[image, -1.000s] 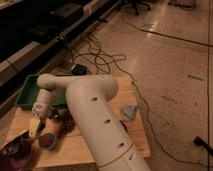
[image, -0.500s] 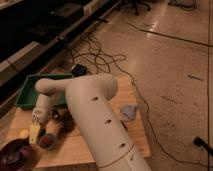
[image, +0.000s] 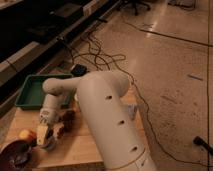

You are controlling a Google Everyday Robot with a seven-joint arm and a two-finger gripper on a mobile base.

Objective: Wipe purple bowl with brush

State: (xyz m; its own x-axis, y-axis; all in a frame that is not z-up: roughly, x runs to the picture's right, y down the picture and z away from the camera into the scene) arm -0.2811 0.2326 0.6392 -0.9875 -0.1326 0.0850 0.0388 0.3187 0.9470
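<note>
Your end effector (image: 46, 137) (clamped on the brush (image: 43, 133)) has drifted right, away from the purple bowl (image: 12, 156). You likely need to swing it back to wipe.

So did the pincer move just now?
Yes, a little: the pincer, holding the brush, slid away from the green tray toward the table's near edge.

Dim warm light (floor (image: 167, 35) glares upper right); claw (image: 45, 137) shadowed over left of table (image: 75, 146).

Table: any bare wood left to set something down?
Free: the table strip between green tray and yellow fruit; the front patch between purple bowl and arm. Crowded around the gripper and brush, beside the fruit.
</note>
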